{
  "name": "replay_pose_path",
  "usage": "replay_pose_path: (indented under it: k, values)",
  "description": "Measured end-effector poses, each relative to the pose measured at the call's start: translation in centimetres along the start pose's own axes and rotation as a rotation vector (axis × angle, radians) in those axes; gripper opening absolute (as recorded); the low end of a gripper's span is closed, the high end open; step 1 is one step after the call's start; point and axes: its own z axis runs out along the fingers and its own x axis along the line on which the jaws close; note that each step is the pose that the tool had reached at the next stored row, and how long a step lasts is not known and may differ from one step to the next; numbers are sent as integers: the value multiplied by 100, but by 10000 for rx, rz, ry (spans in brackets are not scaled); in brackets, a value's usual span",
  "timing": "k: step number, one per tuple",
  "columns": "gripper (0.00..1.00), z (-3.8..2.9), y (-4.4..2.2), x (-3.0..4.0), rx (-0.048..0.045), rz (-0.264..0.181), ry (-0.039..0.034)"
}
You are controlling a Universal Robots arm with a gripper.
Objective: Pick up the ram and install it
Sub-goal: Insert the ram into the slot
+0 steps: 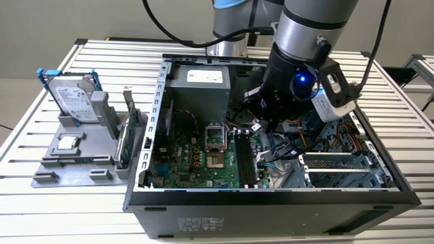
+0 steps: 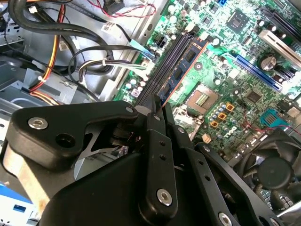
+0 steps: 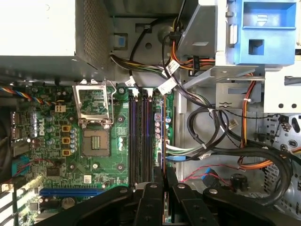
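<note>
Pinching the ram (image 2: 184, 62) by its upper edge, the gripper (image 2: 158, 112) is seen with its jaws pressed onto the thin board and no gap left beside it. The ram is held on edge, lengthwise along the memory slots (image 3: 139, 136), at the edge of the motherboard (image 3: 117, 157) that lies toward the cables (image 3: 211, 150), away from the processor socket (image 3: 95, 141). Whether its contact edge already touches a slot cannot be told.

The ram is judged to be light, stiff and thin, but fragile. The flat faces carry chips, and the contact edge should be left untouched, so a hold across the two faces near the middle of the upper edge is judged best. A tilted hold could bind it in a slot.

In the second wrist view one face of the ram is shown with its chips. In the first wrist view the ram is seen only as a narrow line ahead of the gripper (image 3: 163, 178). In the exterior view the whole computer case (image 1: 271, 195) is shown, with a hard drive (image 1: 71, 96) standing beyond the case's edge on the exterior view's left.
</note>
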Motion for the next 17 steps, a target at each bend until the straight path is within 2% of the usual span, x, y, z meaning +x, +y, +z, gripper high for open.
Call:
replay_pose_path:
  k: [4, 17]
  values:
    - [0, 31, 0, 0, 19, 0, 0]
    - [0, 62, -1, 1, 20, 1, 0]
